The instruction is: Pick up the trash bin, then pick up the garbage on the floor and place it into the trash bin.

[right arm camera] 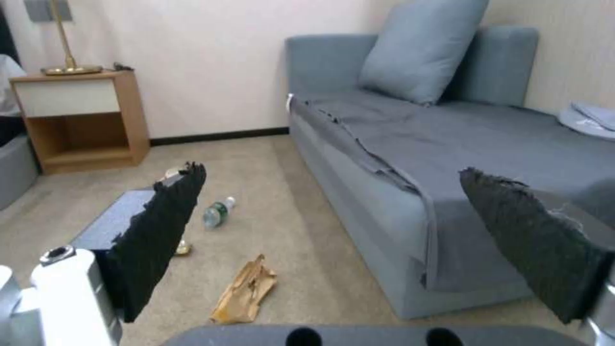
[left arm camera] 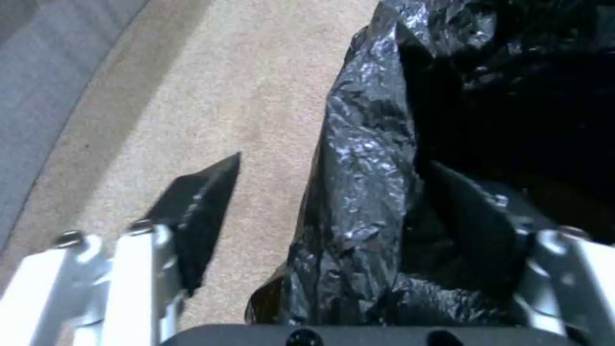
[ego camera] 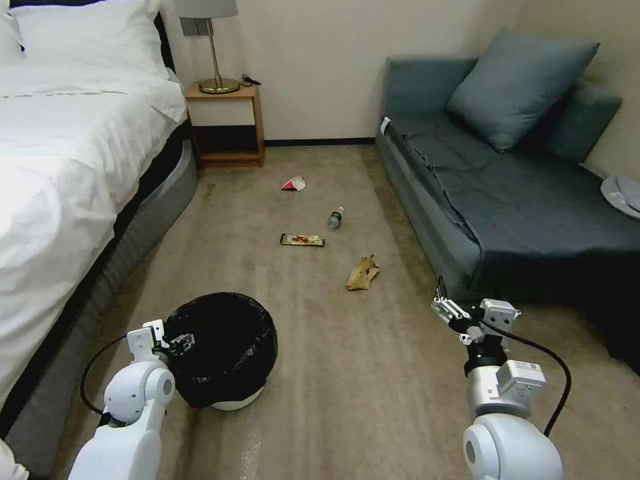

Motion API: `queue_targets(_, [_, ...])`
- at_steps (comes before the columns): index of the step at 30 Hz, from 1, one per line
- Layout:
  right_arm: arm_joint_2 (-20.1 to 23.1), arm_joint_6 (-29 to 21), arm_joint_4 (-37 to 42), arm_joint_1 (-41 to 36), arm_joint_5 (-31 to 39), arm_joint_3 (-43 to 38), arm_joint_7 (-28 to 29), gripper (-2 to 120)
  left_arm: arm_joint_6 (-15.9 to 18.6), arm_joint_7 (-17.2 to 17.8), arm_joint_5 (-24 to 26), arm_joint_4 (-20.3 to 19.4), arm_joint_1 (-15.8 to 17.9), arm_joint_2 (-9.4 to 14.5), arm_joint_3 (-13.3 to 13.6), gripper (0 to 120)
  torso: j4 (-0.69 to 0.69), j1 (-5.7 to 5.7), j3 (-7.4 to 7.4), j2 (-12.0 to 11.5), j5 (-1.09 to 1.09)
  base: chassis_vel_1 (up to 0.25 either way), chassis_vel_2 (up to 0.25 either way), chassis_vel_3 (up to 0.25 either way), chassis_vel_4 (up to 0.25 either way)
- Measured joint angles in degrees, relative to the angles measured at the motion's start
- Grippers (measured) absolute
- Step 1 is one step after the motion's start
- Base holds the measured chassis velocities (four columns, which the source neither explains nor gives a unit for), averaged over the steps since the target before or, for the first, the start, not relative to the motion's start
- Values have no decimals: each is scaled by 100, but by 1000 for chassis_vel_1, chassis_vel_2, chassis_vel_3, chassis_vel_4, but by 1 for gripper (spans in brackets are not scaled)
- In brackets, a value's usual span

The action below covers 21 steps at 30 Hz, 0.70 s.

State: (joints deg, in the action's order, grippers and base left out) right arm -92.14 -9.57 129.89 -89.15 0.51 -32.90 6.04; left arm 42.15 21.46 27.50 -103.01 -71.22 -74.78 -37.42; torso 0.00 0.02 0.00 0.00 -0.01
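Observation:
The trash bin [ego camera: 223,350], white with a black bag liner, stands on the carpet near the bed. My left gripper [ego camera: 175,345] is open at its near-left rim. In the left wrist view the liner rim [left arm camera: 359,192] runs between the fingers, one finger [left arm camera: 199,211] outside and the other inside the bin. The garbage lies farther ahead: a red-and-white packet [ego camera: 293,183], a clear bottle [ego camera: 335,217], a gold-brown wrapper [ego camera: 302,239] and a tan crumpled paper bag. My right gripper [ego camera: 448,308] hangs open and holds nothing beside the sofa front, with the paper bag and bottle [right arm camera: 218,211] ahead of it.
A white bed [ego camera: 60,167] lines the left side and a grey sofa [ego camera: 507,200] with a cushion the right. A wooden nightstand [ego camera: 227,123] with a lamp stands at the far wall. The carpet lane between them holds the litter.

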Motion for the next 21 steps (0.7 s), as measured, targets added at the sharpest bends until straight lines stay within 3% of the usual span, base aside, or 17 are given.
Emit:
queue_targets(4, [0,6,33,-42,-20,8,0,100,0,-13,50,-30,-22,-17,-7,55,0,0,0,0,1,0,0,0,0])
queue_targets(10, [0,10,37,-56,-48,26,0,100,-1,-14,103,-24,-23,-19,-16,39,0,0,0,0,1,0,0,0,0])
queue_targets(14, [0,14,37,-53,-63,45,0,100,-27,-15,187,33,-23,-5,-43,18,0,0,-1,0,3,0,0,0,0])
queue_targets(21, [0,21,24,-27,-72,54,-3,100,-30,-21,304,56,-21,21,-53,7,0,0,-1,1,2,0,0,0,0])
